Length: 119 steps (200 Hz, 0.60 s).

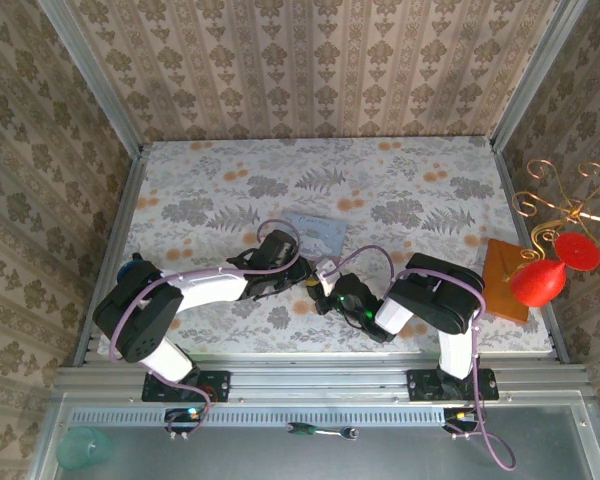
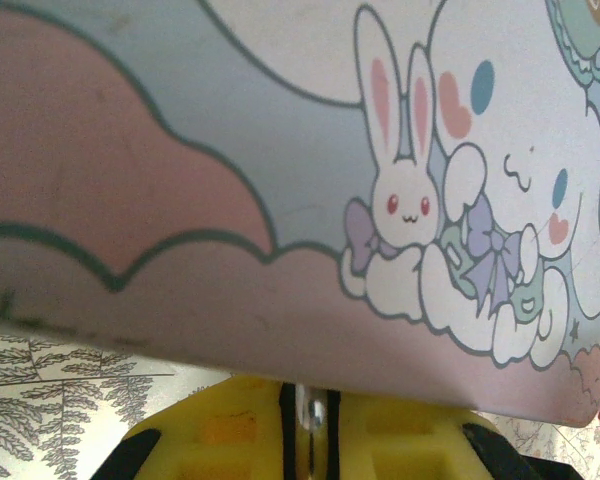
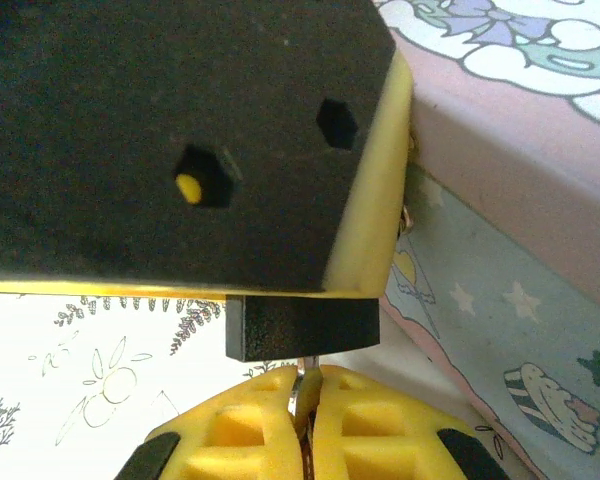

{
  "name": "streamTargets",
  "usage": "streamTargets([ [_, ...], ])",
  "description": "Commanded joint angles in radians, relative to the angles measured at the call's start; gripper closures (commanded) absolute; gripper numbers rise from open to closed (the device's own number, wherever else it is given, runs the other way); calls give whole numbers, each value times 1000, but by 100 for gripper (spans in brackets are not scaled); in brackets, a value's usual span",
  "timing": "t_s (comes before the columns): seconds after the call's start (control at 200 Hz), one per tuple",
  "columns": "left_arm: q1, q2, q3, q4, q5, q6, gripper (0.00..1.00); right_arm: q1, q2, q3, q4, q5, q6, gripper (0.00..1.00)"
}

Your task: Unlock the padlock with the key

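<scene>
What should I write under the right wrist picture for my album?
Right tool pinches a thin key just under the small black padlock, beside a pastel cartoon tin.

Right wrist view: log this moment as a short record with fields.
left end effector: shut on a thin metal piece, likely the shackle of the padlock
right end effector: shut on the key
padlock: black block just above the right end effector's fingers, key tip meeting its underside
tin: pastel cartoon box, close beside both end effectors
unlocked: cannot tell
</scene>
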Motion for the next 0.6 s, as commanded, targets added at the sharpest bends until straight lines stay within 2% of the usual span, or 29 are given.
streamTargets([
  [0.0,1,7,16,-11,23,11,100,-10,-4,1,45,10,69,100],
  [0.375,13,-23,3,0,16,30,100,-59,38,-11,147,-139,204,100],
  [0.59,26,-43,-28,27,16,34,100,-65,25,-8,142,-138,215,100],
])
